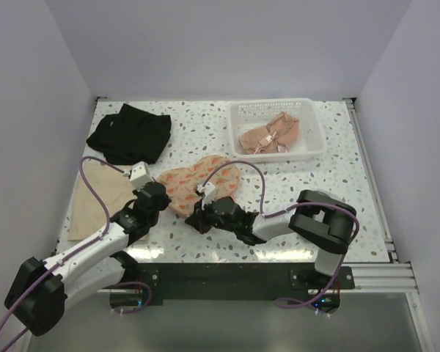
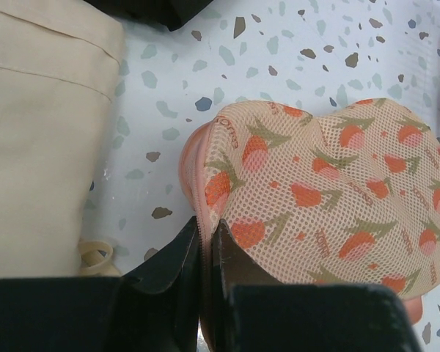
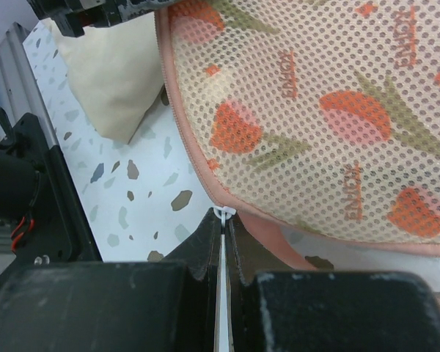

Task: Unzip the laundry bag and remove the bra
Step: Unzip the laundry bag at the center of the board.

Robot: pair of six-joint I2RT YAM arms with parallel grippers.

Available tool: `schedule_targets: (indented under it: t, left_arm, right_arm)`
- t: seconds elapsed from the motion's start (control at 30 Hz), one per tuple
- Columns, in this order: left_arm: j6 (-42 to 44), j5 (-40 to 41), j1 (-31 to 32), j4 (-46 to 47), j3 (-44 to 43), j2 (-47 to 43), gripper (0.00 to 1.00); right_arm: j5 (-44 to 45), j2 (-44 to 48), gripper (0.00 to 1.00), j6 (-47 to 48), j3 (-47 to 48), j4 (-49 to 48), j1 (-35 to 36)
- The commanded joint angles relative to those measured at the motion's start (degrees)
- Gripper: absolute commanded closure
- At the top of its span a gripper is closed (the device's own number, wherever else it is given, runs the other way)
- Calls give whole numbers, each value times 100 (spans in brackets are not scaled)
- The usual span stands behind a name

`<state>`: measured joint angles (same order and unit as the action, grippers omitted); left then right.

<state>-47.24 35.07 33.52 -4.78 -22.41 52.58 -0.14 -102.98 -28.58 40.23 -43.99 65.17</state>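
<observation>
Peach mesh laundry bag (image 1: 199,181) w/ orange tulips.

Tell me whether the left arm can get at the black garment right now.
Probably not yet: the left gripper is shut on the rim of the laundry bag. Once it lets go, the way to the black garment looks free, only bare table between.

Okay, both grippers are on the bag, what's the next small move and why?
Probably the right gripper should draw the zipper pull along the rim of the bag: its jaws are shut on the white pull, and the left gripper pinches the rim, bracing it.
</observation>
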Motion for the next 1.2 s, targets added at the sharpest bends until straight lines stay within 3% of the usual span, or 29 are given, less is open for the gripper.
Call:
schedule_targets:
  t: [0.0,0.53,1.17]
  left_arm:
    - [356,519,-65,285,-281,-195,100]
    - [514,474,-73,3,-263,-432,100]
    - [628,413,-82,732,-299,227,100]
  right_arm:
    - [102,331,100,-51,-296,110,49]
    - [655,876,100,-104,-937,224,14]
    - [1490,1623,100,-455,-1746,619,-127]
